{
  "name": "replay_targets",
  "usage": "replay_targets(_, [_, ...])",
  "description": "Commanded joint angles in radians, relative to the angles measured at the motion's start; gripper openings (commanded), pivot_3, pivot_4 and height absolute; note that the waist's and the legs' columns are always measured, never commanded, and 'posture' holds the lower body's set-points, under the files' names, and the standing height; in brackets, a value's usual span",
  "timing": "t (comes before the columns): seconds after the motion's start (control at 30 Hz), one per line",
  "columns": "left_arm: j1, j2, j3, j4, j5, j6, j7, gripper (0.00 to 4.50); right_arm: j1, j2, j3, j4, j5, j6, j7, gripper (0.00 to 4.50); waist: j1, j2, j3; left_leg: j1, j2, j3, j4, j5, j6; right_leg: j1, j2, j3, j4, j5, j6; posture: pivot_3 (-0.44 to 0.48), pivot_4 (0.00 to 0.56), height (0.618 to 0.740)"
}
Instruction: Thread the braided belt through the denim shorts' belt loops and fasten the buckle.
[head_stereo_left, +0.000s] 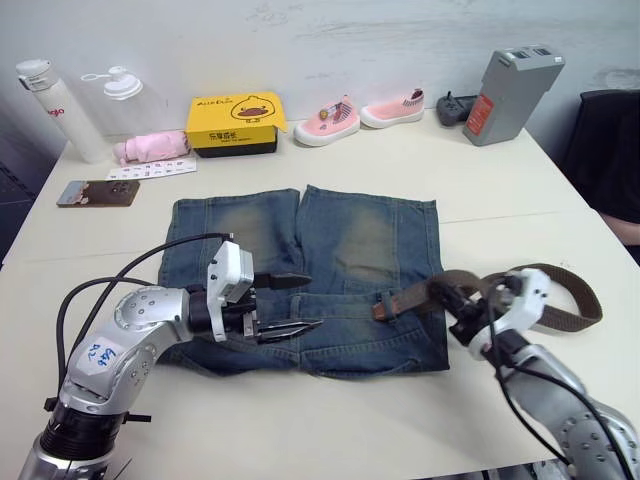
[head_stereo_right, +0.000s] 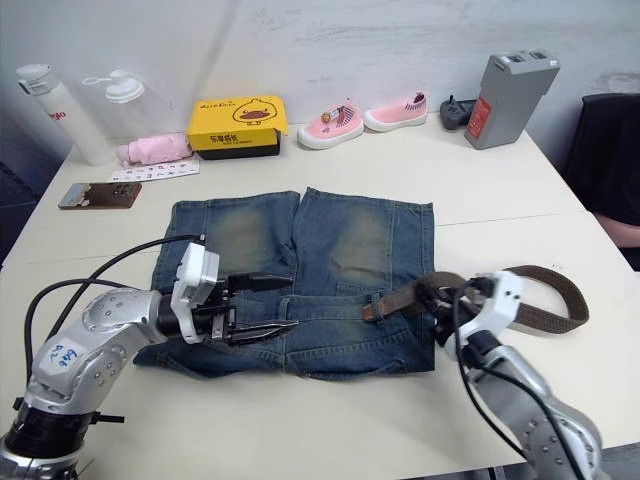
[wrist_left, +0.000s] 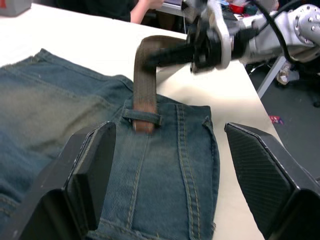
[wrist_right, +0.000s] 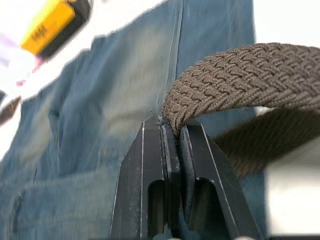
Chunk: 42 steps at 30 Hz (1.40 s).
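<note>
**A:** Nearest the camera, at about 7 o'clock, the left gripper (head_stereo_left: 300, 303) hangs over the waistband of the denim shorts (head_stereo_left: 300, 270), jaws wide apart and holding nothing. The waistband lies along the near edge, legs pointing away to 12.

**B:** And the right gripper (head_stereo_left: 462, 305) at 4 o'clock has its jaws pinched on the braided belt (head_stereo_left: 560, 300), just off the shorts' right edge. The wrist cam shows the weave squeezed between the black fingers (wrist_right: 150, 170).

**A:** Yep. The belt's tip has only gone under one of the belt loops (wrist_left: 142, 117), the one nearest the right edge, and barely pokes out past it. The rest curls in a big loop on the surface (head_stereo_left: 500, 200) toward 3 o'clock. I can't pick out the buckle from here.

**B:** So what bites us?

**A:** My guess: the tip is so short past that loop that any tug back from the right arm could pull it straight out. Push instead, and a soft braided strap may just bunch up between jaws and loop rather than slide.

**B:** Also the left jaws are spread wide right over loose denim. Closing on the tip could grab a fold of cloth too, then the whole shorts drag along.

**A:** And the slack loop could twist as it feeds, so the belt goes in flipped.

**B:** Far stuff at 12, the yellow box (head_stereo_left: 235, 123) and pink shoes (head_stereo_left: 360, 113), is well apart, no worry there.
</note>
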Motion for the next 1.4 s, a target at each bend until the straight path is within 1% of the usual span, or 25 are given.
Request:
replay_targets(0.03, [-0.048,-0.019,-0.063,0.038,0.089,-0.085,-0.043,3.82,-0.026,0.045,0.092,-0.009,-0.029,0.056,-0.037,0.00,-0.001,0.000,0.000,0.000,0.000,0.000,0.000,0.000,0.000,0.000,0.000,0.000,0.000,0.000,0.000,0.000,0.150,0.712])
replay_targets(0.07, [-0.057,-0.025,-0.073,0.051,0.103,-0.097,-0.049,3.82,-0.030,0.054,0.102,-0.008,-0.032,0.067,-0.042,0.00,-0.001,0.000,0.000,0.000,0.000,0.000,0.000,0.000,0.000,0.000,0.000,0.000,0.000,0.000,0.000,0.000,0.150,0.712])
replay_targets(0.1, [-0.075,-0.032,-0.107,0.078,0.159,-0.153,-0.063,3.82,-0.034,0.061,0.115,0.001,-0.033,0.086,-0.053,0.00,-0.001,0.000,0.000,0.000,0.000,0.000,0.000,0.000,0.000,0.000,0.000,0.000,0.000,0.000,0.000,0.000,0.150,0.712])
replay_targets(0.23, [-0.147,-0.051,-0.272,0.243,0.421,-0.448,-0.128,3.82,-0.055,0.093,0.116,0.054,-0.024,0.130,-0.103,0.00,0.001,0.001,-0.001,0.001,0.000,0.001,0.002,0.000,0.000,0.000,0.000,-0.002,0.000,0.000,0.000,0.000,0.150,0.712])
replay_targets(0.3, [-0.175,-0.068,-0.315,0.317,0.494,-0.554,-0.144,3.82,-0.059,0.099,0.107,0.066,-0.019,0.148,-0.118,0.00,0.001,0.000,-0.002,0.000,0.000,0.001,0.003,0.000,0.000,0.000,0.000,-0.002,0.000,0.000,-0.001,0.000,0.150,0.712])
replay_targets(0.37, [-0.211,-0.097,-0.338,0.373,0.516,-0.604,-0.163,3.82,-0.063,0.103,0.099,0.075,-0.012,0.166,-0.134,0.00,0.001,0.000,-0.002,-0.001,0.000,0.001,0.003,0.000,0.000,0.000,0.000,-0.002,0.000,0.000,-0.001,0.000,0.150,0.712])
replay_targets(0.43, [-0.249,-0.120,-0.360,0.437,0.568,-0.669,-0.161,3.82,-0.064,0.106,0.094,0.079,0.002,0.180,-0.144,0.00,0.000,0.000,-0.002,-0.004,0.001,0.000,0.004,0.000,0.000,-0.001,0.000,-0.003,0.000,0.001,-0.001,0.000,0.150,0.712])
replay_targets(0.5, [-0.286,-0.150,-0.378,0.504,0.637,-0.737,-0.126,3.82,-0.059,0.105,0.092,0.076,0.003,0.193,-0.144,0.00,0.001,0.000,-0.004,-0.005,0.001,-0.001,0.006,0.000,0.001,-0.001,0.000,-0.005,0.001,0.001,-0.001,0.000,0.150,0.712])
replay_targets(0.57, [-0.308,-0.180,-0.378,0.542,0.667,-0.761,-0.096,3.82,-0.055,0.109,0.091,0.069,0.004,0.197,-0.146,0.00,0.001,0.000,-0.006,-0.006,0.001,0.000,0.006,0.000,0.002,0.000,0.000,-0.005,0.000,0.001,-0.001,0.000,0.150,0.712])
replay_targets(0.67, [-0.325,-0.195,-0.386,0.590,0.729,-0.823,-0.066,3.82,-0.051,0.118,0.092,0.056,0.006,0.198,-0.150,0.00,0.000,-0.001,-0.006,-0.006,0.001,-0.001,0.006,0.000,0.003,0.000,0.000,-0.006,0.001,0.001,-0.001,0.000,0.150,0.712])
replay_targets(0.8, [-0.318,-0.223,-0.384,0.608,0.760,-0.854,-0.035,3.82,-0.048,0.130,0.092,0.043,0.005,0.193,-0.154,0.00,0.000,0.000,-0.007,-0.006,0.001,-0.001,0.006,0.000,0.003,0.000,0.000,-0.006,0.001,0.001,-0.001,0.000,0.150,0.712])
replay_targets(0.9, [-0.319,-0.253,-0.374,0.595,0.751,-0.870,-0.019,3.08,-0.048,0.134,0.093,0.038,0.003,0.192,-0.157,0.00,0.001,-0.001,-0.008,-0.006,0.001,-0.001,0.007,0.000,0.003,0.000,-0.001,-0.007,0.001,0.001,0.000,0.000,0.150,0.712])
replay_targets(0.93, [-0.319,-0.254,-0.373,0.589,0.746,-0.880,-0.024,2.68,-0.048,0.134,0.093,0.036,0.003,0.193,-0.158,0.00,0.000,-0.002,-0.008,-0.006,0.001,-0.001,0.007,0.000,0.003,0.000,-0.001,-0.007,0.001,0.002,0.000,0.000,0.150,0.712])
replay_targets(0.97, [-0.319,-0.254,-0.372,0.586,0.744,-0.888,-0.028,2.14,-0.048,0.135,0.093,0.035,0.003,0.194,-0.158,0.00,0.000,-0.002,-0.008,-0.007,0.001,-0.001,0.007,0.000,0.003,0.000,-0.001,-0.007,0.001,0.002,0.000,0.000,0.150,0.712])
replay_targets(1.0, [-0.317,-0.251,-0.374,0.583,0.740,-0.904,-0.039,1.84,-0.048,0.133,0.090,0.035,0.004,0.195,-0.157,0.00,0.000,-0.002,-0.008,-0.007,0.001,-0.001,0.007,0.000,0.003,0.000,-0.001,-0.007,0.001,0.002,0.000,0.000,0.150,0.712])
replay_targets(1.13, [-0.312,-0.236,-0.382,0.574,0.740,-0.932,-0.069,0.15,-0.048,0.125,0.086,0.035,-0.001,0.201,-0.155,0.00,0.000,-0.001,-0.008,-0.007,0.001,-0.001,0.007,0.001,0.003,0.000,0.000,-0.007,0.001,0.002,0.000,0.000,0.150,0.712])
replay_targets(1.17, [-0.313,-0.232,-0.385,0.579,0.751,-0.936,-0.070,0.07,-0.048,0.124,0.084,0.035,-0.002,0.201,-0.153,0.00,0.000,-0.001,-0.008,-0.007,0.001,-0.001,0.007,0.001,0.003,0.000,0.000,-0.007,0.001,0.002,0.000,0.000,0.150,0.712])
replay_targets(1.3, [-0.344,-0.234,-0.386,0.633,0.811,-0.961,-0.036,0.07,-0.050,0.122,0.068,0.030,0.007,0.199,-0.154,0.00,0.000,-0.001,-0.008,-0.007,0.001,-0.001,0.007,0.001,0.003,0.000,0.000,-0.008,0.001,0.002,0.000,0.000,0.150,0.712])
replay_targets(1.4, [-0.359,-0.251,-0.381,0.622,0.795,-0.936,-0.037,0.07,-0.053,0.121,0.038,0.014,0.042,0.185,-0.155,0.00,0.001,-0.001,-0.008,-0.007,0.000,-0.001,0.007,0.001,0.004,0.000,-0.001,-0.008,0.001,0.002,0.000,0.000,0.150,0.712])
